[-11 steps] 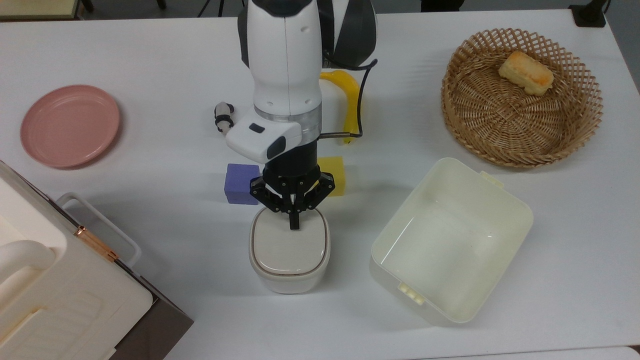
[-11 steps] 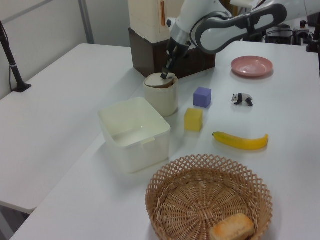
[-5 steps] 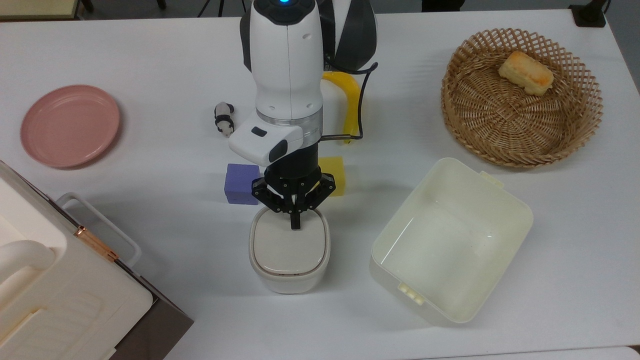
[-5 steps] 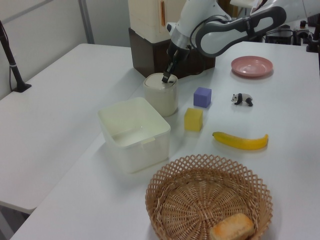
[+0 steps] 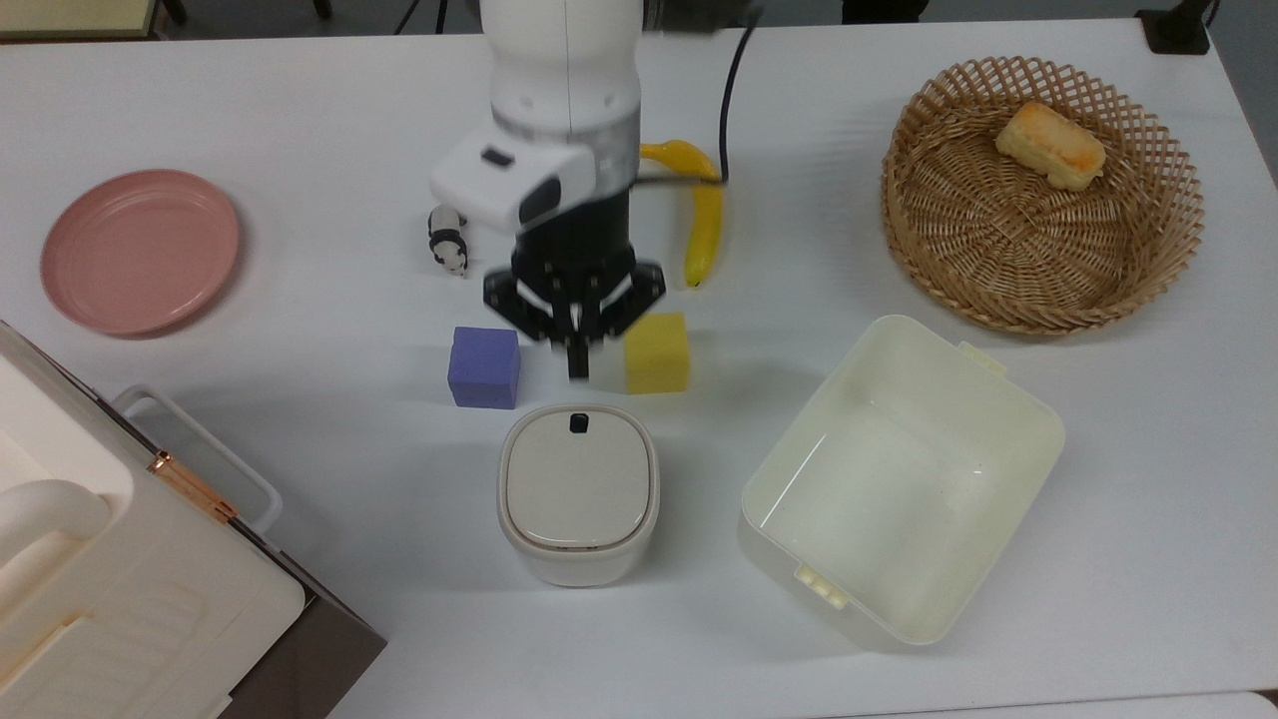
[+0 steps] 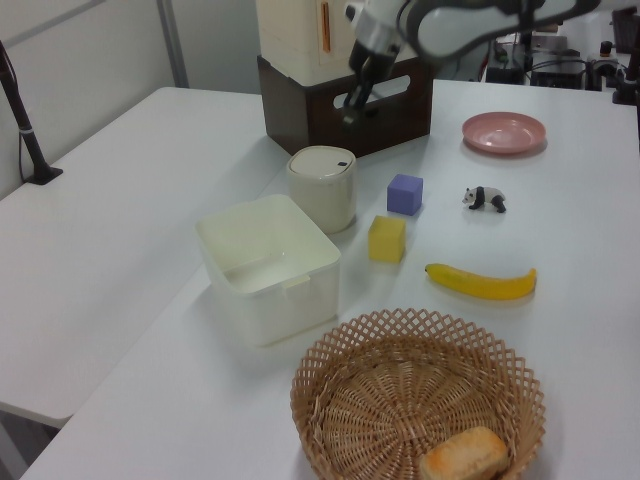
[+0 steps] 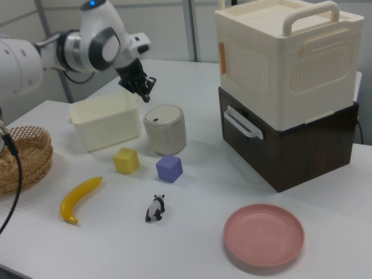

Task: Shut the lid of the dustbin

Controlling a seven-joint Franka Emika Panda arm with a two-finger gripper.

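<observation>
The beige dustbin [image 5: 577,561] stands near the table's front in the top view, and its lid [image 5: 577,489] lies flat on the rim with the dark button mark toward the arm. My gripper [image 5: 577,369] hangs in the air apart from the lid, over the gap between two foam cubes, fingers together and holding nothing. In the left view the gripper [image 6: 352,112] sits well above the dustbin [image 6: 322,200] and its lid [image 6: 322,160]. The right view shows the gripper [image 7: 148,84] above and to the left of the dustbin [image 7: 165,136].
A purple cube [image 5: 484,366] and a yellow cube [image 5: 657,353] flank the gripper. Behind them lie a banana [image 5: 702,215] and a toy panda [image 5: 448,238]. A cream tub [image 5: 1038,419], a wicker basket [image 5: 1041,250] with bread, a pink plate [image 5: 140,250] and a large white case [image 5: 100,579] surround them.
The gripper's tip rested on the lid by the button mark; it has since risen and drawn back toward the arm's base. The lid, slightly raised a second ago, now lies flat.
</observation>
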